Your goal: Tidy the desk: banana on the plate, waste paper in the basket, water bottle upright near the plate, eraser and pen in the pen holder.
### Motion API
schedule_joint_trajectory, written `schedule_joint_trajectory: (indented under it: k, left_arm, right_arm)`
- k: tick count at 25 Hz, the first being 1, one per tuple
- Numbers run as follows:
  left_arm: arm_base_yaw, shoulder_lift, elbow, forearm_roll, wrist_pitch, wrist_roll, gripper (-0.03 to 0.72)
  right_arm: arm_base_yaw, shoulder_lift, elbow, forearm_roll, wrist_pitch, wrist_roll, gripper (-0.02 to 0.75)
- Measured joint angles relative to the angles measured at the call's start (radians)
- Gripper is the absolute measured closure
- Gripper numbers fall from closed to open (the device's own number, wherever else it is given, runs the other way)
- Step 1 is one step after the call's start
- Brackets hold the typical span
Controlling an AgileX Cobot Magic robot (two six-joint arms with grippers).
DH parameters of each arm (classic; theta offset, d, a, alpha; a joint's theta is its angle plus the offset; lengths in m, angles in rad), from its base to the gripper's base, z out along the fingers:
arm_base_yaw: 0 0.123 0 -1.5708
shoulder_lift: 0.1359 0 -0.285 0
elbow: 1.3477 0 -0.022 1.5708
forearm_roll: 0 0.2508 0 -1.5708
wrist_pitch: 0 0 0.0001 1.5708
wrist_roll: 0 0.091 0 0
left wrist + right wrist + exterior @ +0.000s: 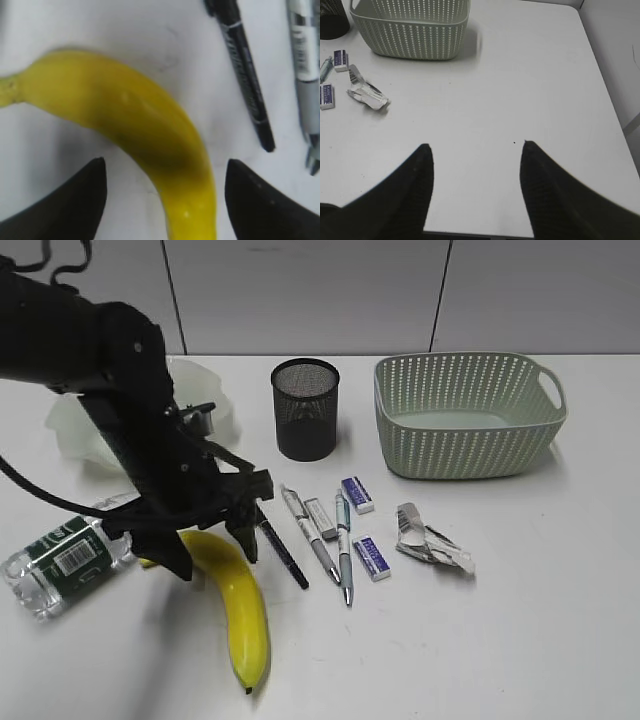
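Observation:
The banana [243,612] lies on the white desk [520,640], at front left. My left gripper [216,546] hangs open over its upper end. In the left wrist view the banana [125,115] runs between the two black fingers [75,200], with a gap on each side. The water bottle [63,562] lies on its side at far left. The plate [75,428] is partly hidden behind the left arm. Pens [312,532], erasers [357,494] and the waste paper [432,542] lie in front of the pen holder [305,408] and the basket [465,418]. My right gripper [475,145] is open over bare desk.
A black pen [247,80] and a silver pen [305,60] lie just right of the banana. In the right wrist view the basket [410,30], the waste paper [367,93] and an eraser [340,57] are far to the left; the desk edge runs along the right.

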Motion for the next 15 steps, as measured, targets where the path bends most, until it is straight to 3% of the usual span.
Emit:
schedule_joint_trajectory:
  k: [9, 11, 14, 15]
  left_arm:
    - [0.0, 0.142, -0.1, 0.044, 0.005, -0.033, 0.145]
    - [0.0, 0.152, -0.109, 0.02, -0.004, -0.036, 0.201]
    - [0.0, 0.158, -0.111, -0.051, -0.024, -0.036, 0.356]
    - [0.0, 0.159, -0.111, -0.069, -0.03, -0.036, 0.349]
  right_arm:
    - [0.0, 0.0, 0.0, 0.0, 0.0, 0.0, 0.293]
    - [0.0, 0.0, 0.0, 0.0, 0.0, 0.0, 0.293]
    - [0.0, 0.0, 0.0, 0.0, 0.0, 0.0, 0.293]
    - [0.0, 0.0, 0.0, 0.0, 0.0, 0.0, 0.293]
